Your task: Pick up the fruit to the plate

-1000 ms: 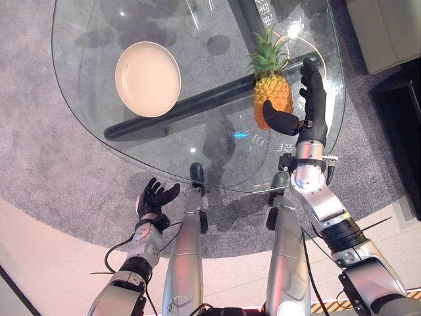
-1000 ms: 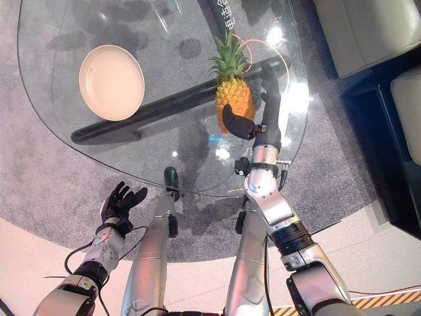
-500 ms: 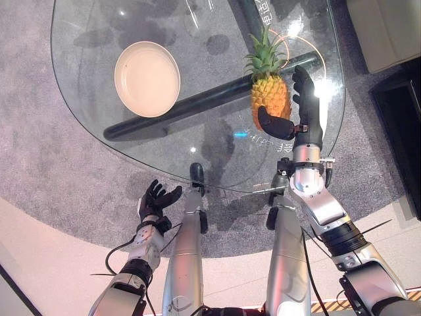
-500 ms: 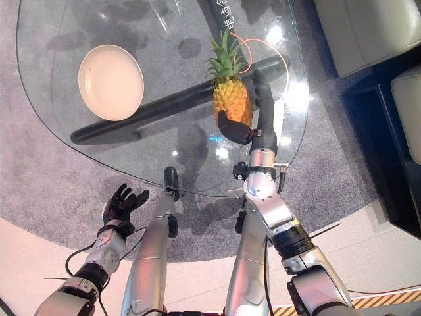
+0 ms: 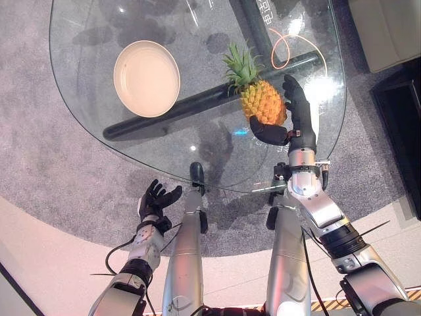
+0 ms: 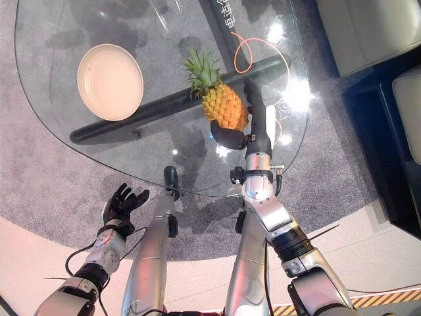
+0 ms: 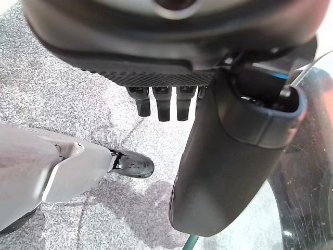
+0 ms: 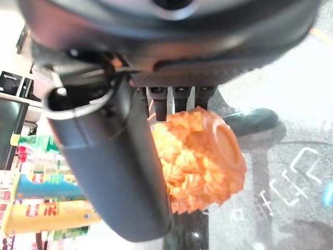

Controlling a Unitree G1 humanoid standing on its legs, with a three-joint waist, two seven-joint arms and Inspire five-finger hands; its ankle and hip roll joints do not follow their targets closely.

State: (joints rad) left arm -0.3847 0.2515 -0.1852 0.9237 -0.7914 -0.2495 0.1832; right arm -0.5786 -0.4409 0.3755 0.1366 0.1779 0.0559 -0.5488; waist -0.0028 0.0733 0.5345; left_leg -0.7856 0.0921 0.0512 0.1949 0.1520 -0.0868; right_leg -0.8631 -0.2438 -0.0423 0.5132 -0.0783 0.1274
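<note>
Presently the right hand [image 5: 289, 125] has its thumb and fingers open around the pineapple, tilted with its crown toward the plate [image 5: 146, 78], near the right edge of the glass table [image 5: 85, 118]. The plate sits toward the table's left edge. The left hand [image 5: 155, 199] hangs below the near edge, fingers relaxed and holding nothing.

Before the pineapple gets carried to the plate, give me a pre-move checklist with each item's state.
1. Right hand closed on pineapple: not yet, thumb and fingers on opposite sides.
2. Grip secure: cannot tell; the fruit tilts, crown toward the plate.
3. Pineapple clear of the glass table: cannot tell.
4. Plate empty: ok.
5. Path to the plate free of objects: ok.
6. Left hand out of the way: ok, open, below the table's edge.
</note>
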